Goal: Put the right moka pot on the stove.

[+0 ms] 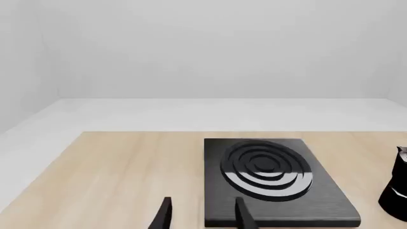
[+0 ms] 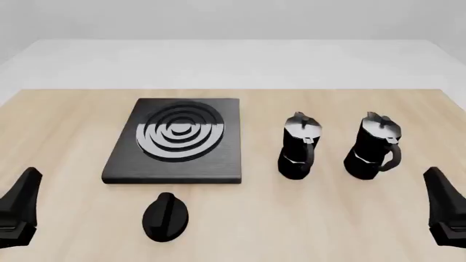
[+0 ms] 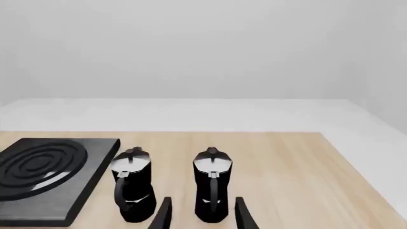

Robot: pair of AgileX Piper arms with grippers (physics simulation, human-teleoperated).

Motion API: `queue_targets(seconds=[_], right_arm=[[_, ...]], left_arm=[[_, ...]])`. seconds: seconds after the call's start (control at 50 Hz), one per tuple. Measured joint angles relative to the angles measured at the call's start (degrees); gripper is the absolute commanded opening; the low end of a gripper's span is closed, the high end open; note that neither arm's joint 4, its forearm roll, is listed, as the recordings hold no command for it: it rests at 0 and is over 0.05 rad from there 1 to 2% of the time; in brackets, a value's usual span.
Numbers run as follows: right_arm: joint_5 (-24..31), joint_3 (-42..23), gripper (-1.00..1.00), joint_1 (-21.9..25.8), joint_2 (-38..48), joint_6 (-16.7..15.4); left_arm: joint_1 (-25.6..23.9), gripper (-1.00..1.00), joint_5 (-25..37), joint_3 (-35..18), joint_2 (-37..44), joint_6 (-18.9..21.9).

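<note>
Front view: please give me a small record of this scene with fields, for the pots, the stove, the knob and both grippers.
right moka pot: upright on the table, right of the other pot, not held
left moka pot: upright, between the stove and the right pot
stove: flat on the table, nothing on it
knob: on the table, nearer than the stove
left gripper: open, empty
right gripper: open, empty

Left gripper [image 2: 18, 210] low at the near left edge of the front view, right gripper [image 2: 446, 210] mirrored at the near right. Both raised off the surface, pointing forward, fingers [image 1: 165, 212] parted with open space between, holding nothing, well apart.
</note>
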Motion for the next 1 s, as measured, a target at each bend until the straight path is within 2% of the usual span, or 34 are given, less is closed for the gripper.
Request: queue_targets(seconds=[0.28, 0.62, 0.8, 1.0], right_arm=[[-1.9, -1.4, 1.0, 0.8, 4.2, -1.6], [-8.5, -4.8, 1.0, 1.1, 18.7, -2.6], [-14.5, -5.5, 1.0, 1.1, 27.7, -2.3], [-26.4, -4.0, 1.0, -0.1, 41.2, -1.7]], left_arm=[[0.0, 1.0, 0.0, 0.0, 0.0, 0.0], [0.0, 1.0, 0.0, 0.0, 0.0, 0.0], [0.0, 1.0, 0.0, 0.0, 0.0, 0.0], [0.0, 1.0, 0.0, 0.0, 0.0, 0.0]])
